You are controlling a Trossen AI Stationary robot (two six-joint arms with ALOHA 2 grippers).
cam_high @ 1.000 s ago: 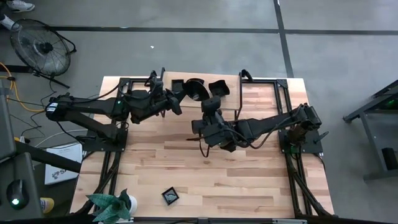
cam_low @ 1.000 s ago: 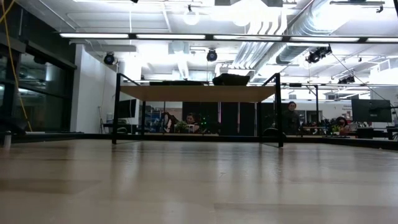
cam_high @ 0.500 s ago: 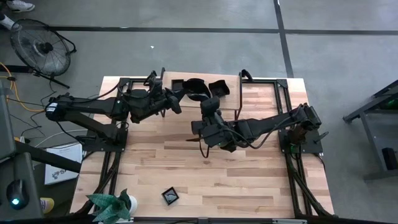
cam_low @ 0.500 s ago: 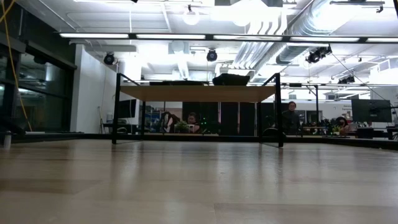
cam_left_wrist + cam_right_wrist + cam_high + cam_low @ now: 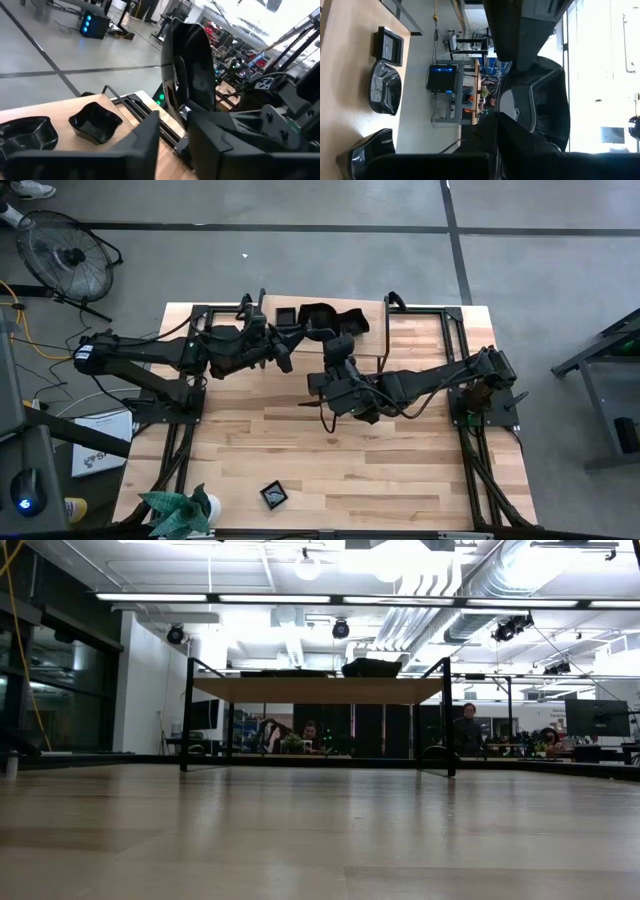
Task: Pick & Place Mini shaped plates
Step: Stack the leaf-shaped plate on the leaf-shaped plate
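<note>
A glossy black mini plate [image 5: 192, 60] stands on edge in the air between my two grippers, above the table's far middle. My right gripper [image 5: 338, 346] is shut on it. My left gripper [image 5: 290, 342] faces it from the table's left. It is open, its fingers [image 5: 145, 142] beside the plate's rim, and I cannot tell whether they touch it. More mini plates rest bottom-down on the wood at the far edge: a square one [image 5: 285, 315] and two deeper ones [image 5: 320, 312] [image 5: 352, 320]. A small square one [image 5: 273, 496] lies near the front edge. My right gripper pinches the plate's rim [image 5: 522, 117] between its two fingers, one on each face. The fingers come in level from the table's right. The plate [image 5: 547, 95] stands on edge, lifted clear of the table.
A green plant in a white pot [image 5: 180, 512] stands at the near left corner. Black frame rails [image 5: 450, 330] run along both sides of the table. Bare wood [image 5: 340, 450] lies in the middle and near part. The low view shows the tabletop, a raised wooden shelf on black legs and the room behind.
In the high view the plate between the grippers has shifted slightly toward the far edge and now overlaps the plates lying there. Both arms have kept their places.
</note>
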